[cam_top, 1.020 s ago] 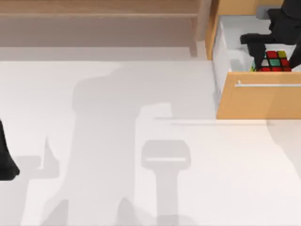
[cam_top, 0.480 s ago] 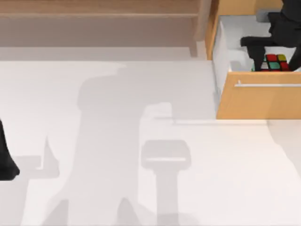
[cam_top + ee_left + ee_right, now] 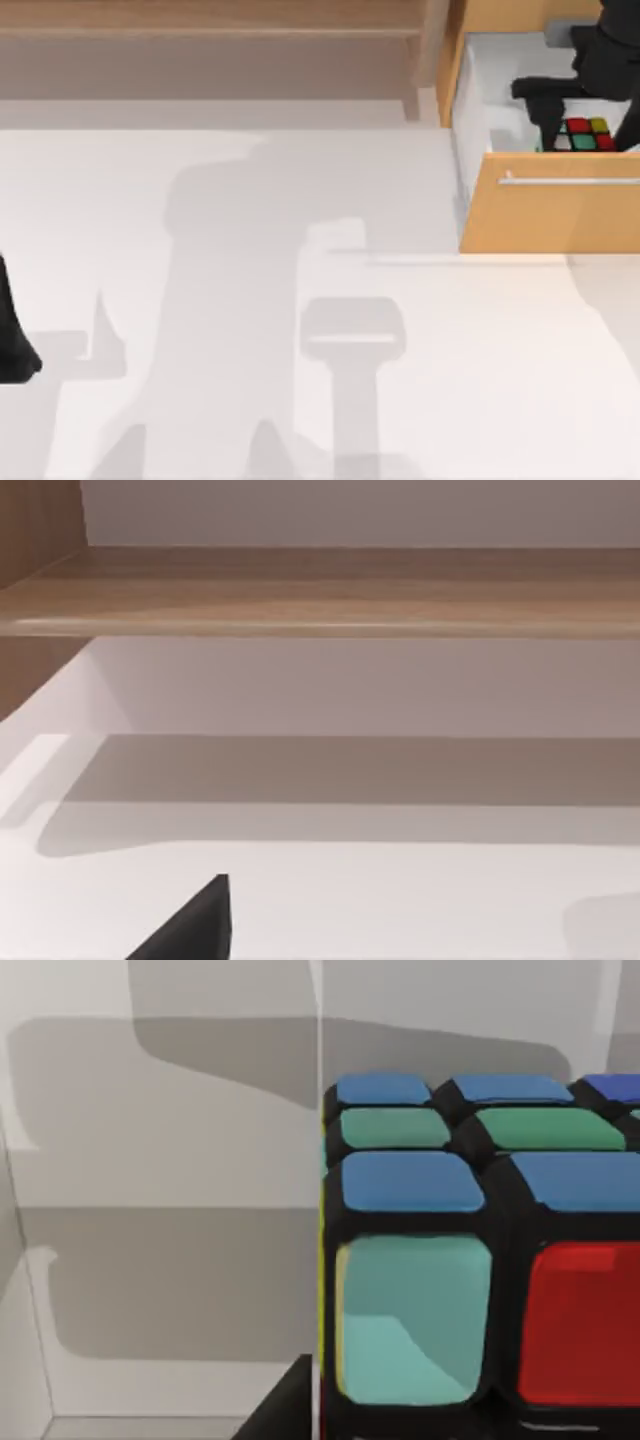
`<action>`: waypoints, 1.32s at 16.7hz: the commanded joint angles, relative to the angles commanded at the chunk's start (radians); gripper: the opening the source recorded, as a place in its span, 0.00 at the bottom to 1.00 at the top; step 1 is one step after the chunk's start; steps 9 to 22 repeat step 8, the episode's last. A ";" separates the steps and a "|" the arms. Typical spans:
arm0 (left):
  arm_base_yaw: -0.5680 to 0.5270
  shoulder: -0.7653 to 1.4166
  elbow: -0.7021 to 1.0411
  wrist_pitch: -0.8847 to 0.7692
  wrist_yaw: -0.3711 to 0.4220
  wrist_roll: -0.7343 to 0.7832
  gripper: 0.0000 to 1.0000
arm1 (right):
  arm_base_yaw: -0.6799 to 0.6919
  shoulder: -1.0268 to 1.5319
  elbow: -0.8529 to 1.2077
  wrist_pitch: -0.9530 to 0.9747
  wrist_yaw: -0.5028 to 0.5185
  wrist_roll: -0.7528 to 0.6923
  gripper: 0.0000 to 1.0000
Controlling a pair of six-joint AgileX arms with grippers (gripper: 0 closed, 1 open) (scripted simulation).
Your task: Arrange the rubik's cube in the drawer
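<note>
The drawer [image 3: 545, 215] stands pulled open under my right gripper [image 3: 590, 125], which has sunk lower inside it over the last second. Between my fingers, clenched, the rubik's cube [image 3: 582, 134] is nearly at the white floor; release seems next. It sits square to the drawer walls, having no long axis
</note>
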State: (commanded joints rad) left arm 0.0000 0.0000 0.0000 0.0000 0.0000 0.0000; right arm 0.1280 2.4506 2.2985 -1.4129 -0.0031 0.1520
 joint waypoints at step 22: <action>0.000 0.000 0.000 0.000 0.000 0.000 1.00 | 0.000 0.000 0.000 0.000 0.000 0.000 1.00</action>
